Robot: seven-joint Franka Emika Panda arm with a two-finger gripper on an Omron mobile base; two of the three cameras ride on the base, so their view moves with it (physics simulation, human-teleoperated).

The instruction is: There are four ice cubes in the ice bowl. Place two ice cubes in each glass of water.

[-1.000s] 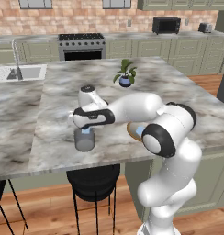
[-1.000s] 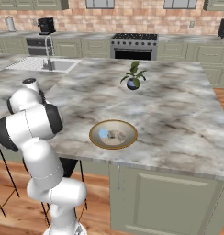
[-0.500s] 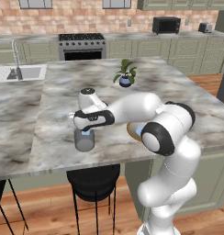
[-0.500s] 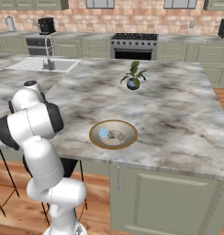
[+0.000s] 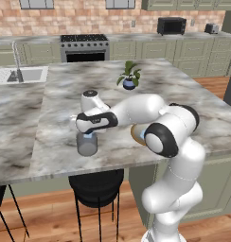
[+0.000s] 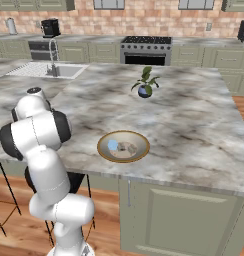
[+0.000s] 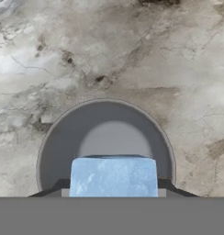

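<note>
My gripper (image 5: 88, 134) hangs just above a glass of water (image 5: 87, 146) near the counter's front edge, shut on a pale blue ice cube (image 7: 113, 176). In the hand view, the gripper (image 7: 113, 191) holds the cube directly over the glass's (image 7: 104, 120) round grey mouth. The ice bowl (image 6: 108, 155), tan with a golden-brown rim, sits to the right on the marble counter, and one ice cube (image 6: 112, 145) shows inside it. In the left base view my arm hides most of the bowl (image 5: 135, 134).
A small blue plant pot (image 5: 129, 84) stands farther back on the counter (image 5: 56, 94). A sink (image 5: 19, 74) lies at the far left. A black stool (image 5: 96, 182) stands under the counter's front edge.
</note>
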